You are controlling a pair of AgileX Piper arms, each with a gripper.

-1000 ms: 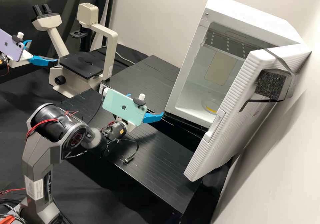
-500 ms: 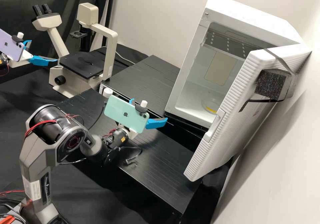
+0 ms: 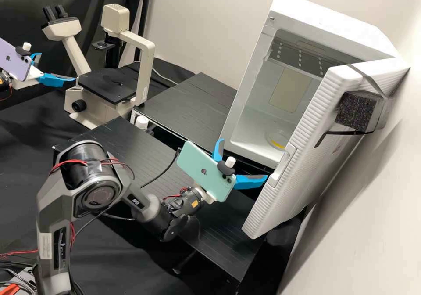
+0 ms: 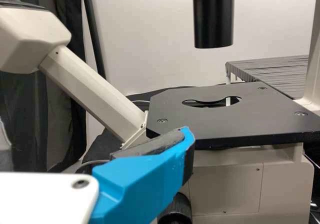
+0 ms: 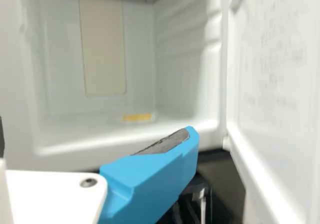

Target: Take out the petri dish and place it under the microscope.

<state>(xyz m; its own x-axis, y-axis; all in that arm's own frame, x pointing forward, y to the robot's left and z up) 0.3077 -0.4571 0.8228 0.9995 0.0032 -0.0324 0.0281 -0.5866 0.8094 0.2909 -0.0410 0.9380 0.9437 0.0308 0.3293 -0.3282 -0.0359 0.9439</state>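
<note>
The clear petri dish [image 3: 277, 138] with yellow contents lies on the floor of the open white cabinet [image 3: 251, 142]; its yellow band [image 5: 137, 117] is visible in the right wrist view. In front of the cabinet opening, my right gripper [image 3: 243, 159] stands open and apart from the dish. The right wrist view has my right gripper [image 5: 95, 134] before the cabinet. My left gripper [image 3: 58, 66] is open beside the microscope stage [image 3: 105, 86], holding nothing. Up close, my left gripper [image 4: 95, 139] has one finger in front of the stage [image 4: 225, 121], below the black tube [image 4: 213, 16].
The cabinet door [image 3: 302, 154] hangs open on the right, close to the right gripper. A black bench top [image 3: 188, 104] lies between microscope and cabinet, with a white knob [image 3: 141, 122] at its near left corner. The slanted eyepiece tube [image 3: 75, 55] rises behind the left gripper.
My right gripper has moved right and somewhat nearer the camera, towards the cabinet door, and its second finger has come out from behind the phone. The left arm and the dish have kept still.
</note>
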